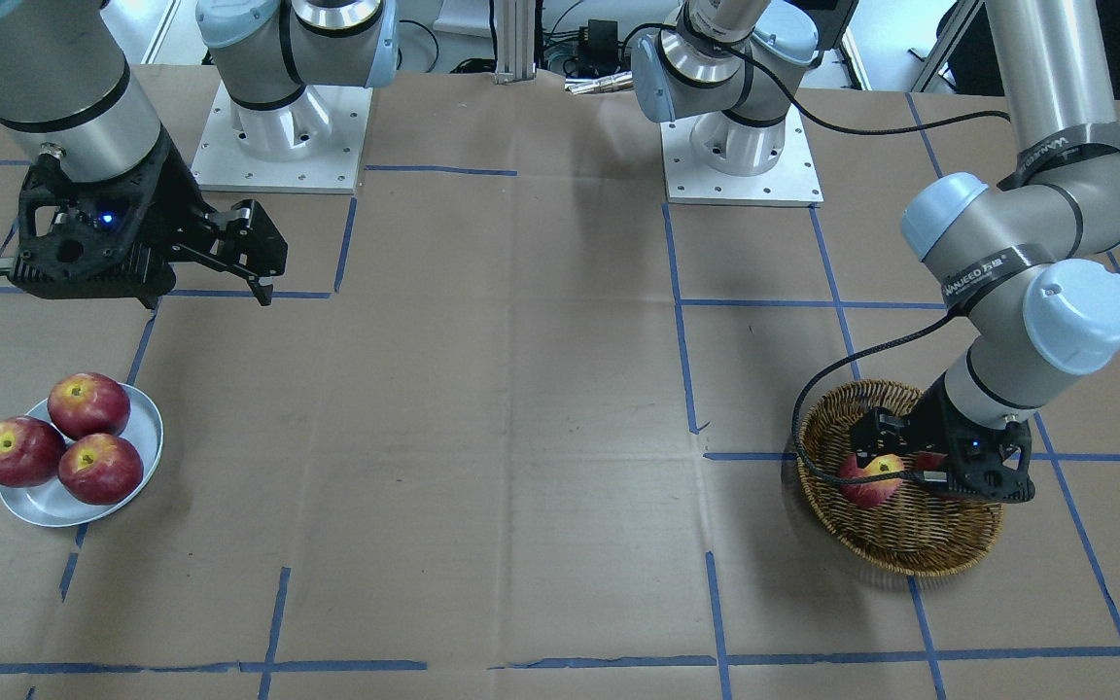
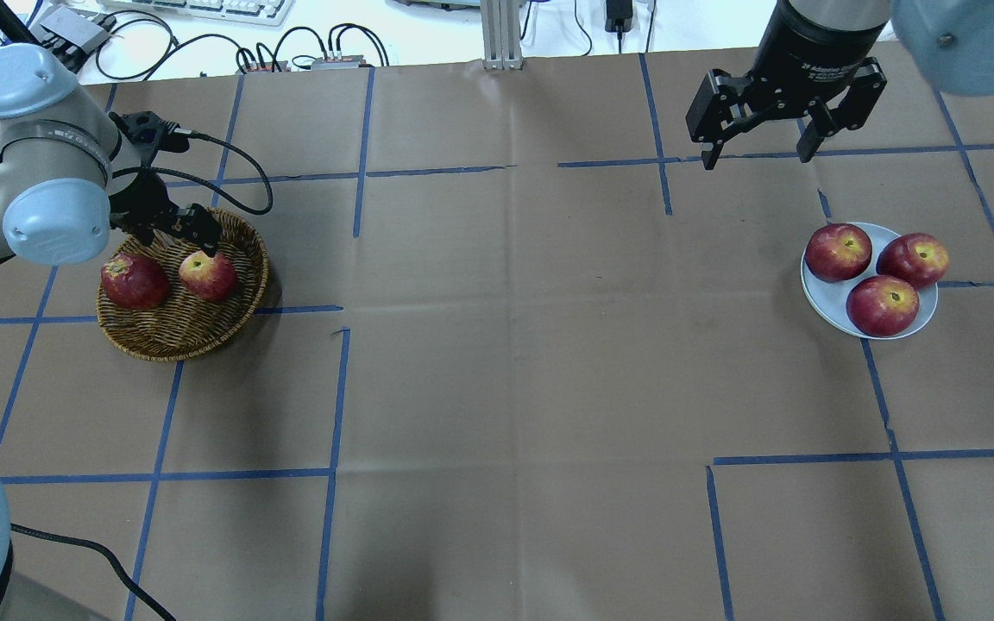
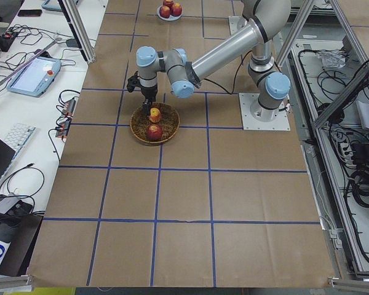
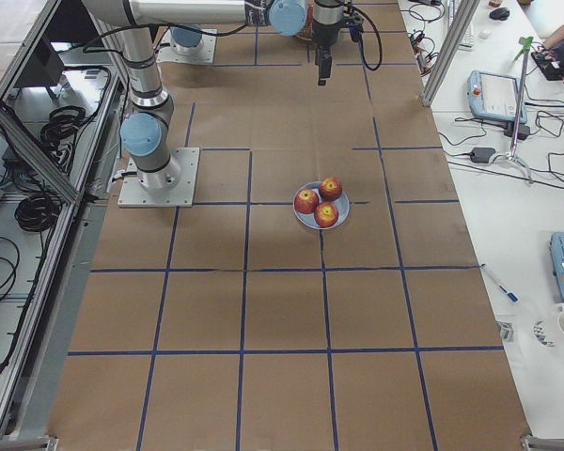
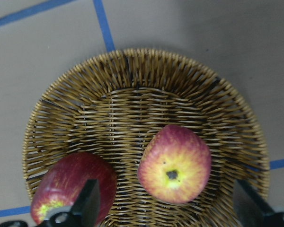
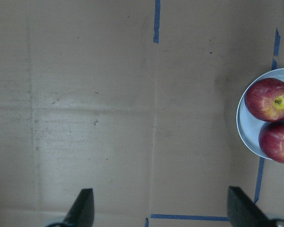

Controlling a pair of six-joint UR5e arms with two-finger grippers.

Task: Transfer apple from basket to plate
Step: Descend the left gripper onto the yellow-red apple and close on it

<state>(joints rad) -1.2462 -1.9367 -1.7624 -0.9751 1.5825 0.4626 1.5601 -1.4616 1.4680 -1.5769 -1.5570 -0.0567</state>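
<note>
The apple (image 2: 208, 274), red with a yellow blush around its stem, lies in the right half of the wicker basket (image 2: 178, 332) at the table's left. It also shows in the left wrist view (image 5: 175, 163) and the front view (image 1: 873, 478). My left gripper (image 5: 168, 210) is open and low over the basket (image 5: 132, 94), with its fingers (image 5: 87, 203) wide apart on either side of the apple, not touching it. My right gripper (image 2: 756, 151) is open and empty, held above the table beyond the pale plate (image 2: 829, 300).
A darker red apple (image 2: 135, 280) lies in the basket beside the task apple. Three red apples (image 2: 839, 252) fill most of the plate (image 1: 35, 501). Blue tape lines grid the brown paper table. The arm bases (image 1: 280, 136) stand at the robot's edge.
</note>
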